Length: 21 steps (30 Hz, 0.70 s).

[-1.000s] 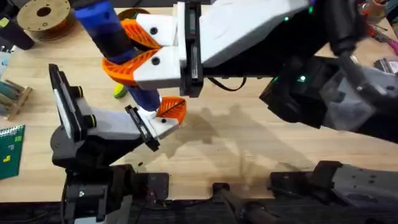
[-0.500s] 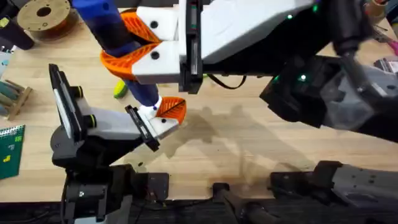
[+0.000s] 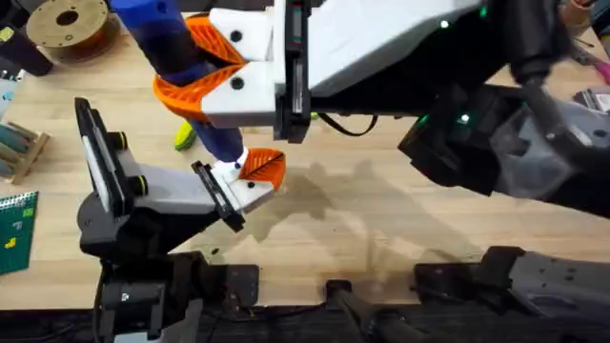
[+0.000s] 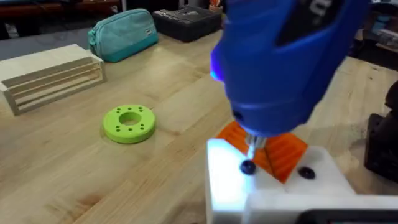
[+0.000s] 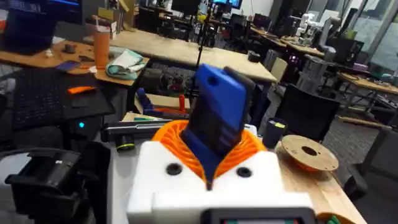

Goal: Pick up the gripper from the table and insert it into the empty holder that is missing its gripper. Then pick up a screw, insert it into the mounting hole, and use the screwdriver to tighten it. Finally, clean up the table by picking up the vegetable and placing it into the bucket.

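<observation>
- At the far left of the overhead view, a spool [image 3: 67, 24] lies on the wooden table [image 3: 381, 219]; a small wooden rack [image 3: 19, 148] sits at the table's left edge, nearer the arms' bases.
- The left arm reaches in from the lower left; its left claw [image 3: 243, 183] is low over the table; I cannot tell if it is released or clenched.
- The vegetable [image 3: 184, 139], yellow and green, lies on the table just past the left arm; nothing is touching it.
- The screwdriver [image 3: 167, 43] is blue and fat; it leans down toward the left claw.
- The right claw [image 3: 189, 74] is clenched on the screwdriver; one orange pad sits on each side of the blue barrel; the right wrist view shows this too, with the screwdriver [image 5: 217, 118] standing between the pads.
- The gripper [image 3: 264, 167], a small orange wedge, now sits in the holder [image 3: 246, 193], the white block on the left claw.
- In the left wrist view, the thin metal tip of the screwdriver [image 4: 286, 62] rests on a dark screw [image 4: 247, 167] in the white holder [image 4: 230, 186], right beside the orange gripper [image 4: 283, 152].
- Farther off in that view, a green ring disc [image 4: 129, 123] lies flat on the table; a wooden slat box [image 4: 50, 74] and a teal pouch [image 4: 122, 37] sit beyond it.
</observation>
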Tool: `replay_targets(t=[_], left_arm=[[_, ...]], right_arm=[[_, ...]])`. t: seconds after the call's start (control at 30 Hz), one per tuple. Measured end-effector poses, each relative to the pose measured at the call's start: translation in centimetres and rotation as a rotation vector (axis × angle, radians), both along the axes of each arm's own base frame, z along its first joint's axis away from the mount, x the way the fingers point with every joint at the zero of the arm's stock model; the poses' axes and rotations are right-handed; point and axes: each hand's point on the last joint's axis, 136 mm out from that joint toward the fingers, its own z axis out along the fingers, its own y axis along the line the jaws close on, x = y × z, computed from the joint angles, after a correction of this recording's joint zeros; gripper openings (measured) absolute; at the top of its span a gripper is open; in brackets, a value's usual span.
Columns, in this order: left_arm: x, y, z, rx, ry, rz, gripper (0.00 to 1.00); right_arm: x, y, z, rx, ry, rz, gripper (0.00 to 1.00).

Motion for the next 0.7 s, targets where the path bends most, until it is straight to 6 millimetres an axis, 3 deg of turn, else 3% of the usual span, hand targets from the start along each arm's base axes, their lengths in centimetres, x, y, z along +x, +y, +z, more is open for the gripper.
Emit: replay_targets(t=[0.7], left_arm=[[0.0,0.0,0.0,0.0,0.0,0.0,0.005]], right_arm=[[0.1,0.5,-1.0,-0.025,0.021,0.005,0.009]])
